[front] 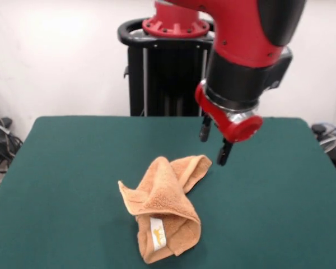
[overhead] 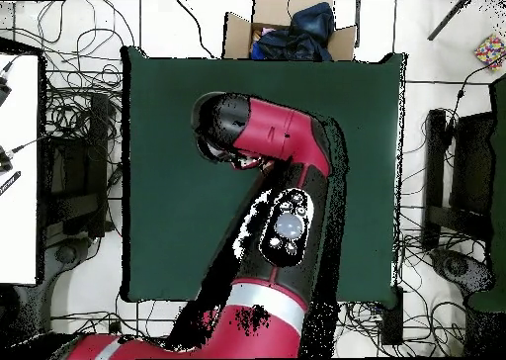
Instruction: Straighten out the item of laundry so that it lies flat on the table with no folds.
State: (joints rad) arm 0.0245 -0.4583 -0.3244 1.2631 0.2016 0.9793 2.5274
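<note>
The orange-tan towel (front: 165,210) lies crumpled and folded over itself on the dark green table (front: 67,168), near the front middle in the front view. Its white label (front: 157,233) shows at its near end. My gripper (front: 215,141) hangs above the table just right of and behind the towel's far corner. Its two black fingers are spread apart with nothing between them. In the overhead view the red arm (overhead: 282,178) covers the gripper and the towel, and only the table (overhead: 163,198) shows around it.
The black pedestal (front: 168,78) stands at the table's far edge. In the overhead view a cardboard box with dark blue cloth (overhead: 289,32) sits past the table's top edge. Cables lie on the floor (overhead: 74,129) around the table.
</note>
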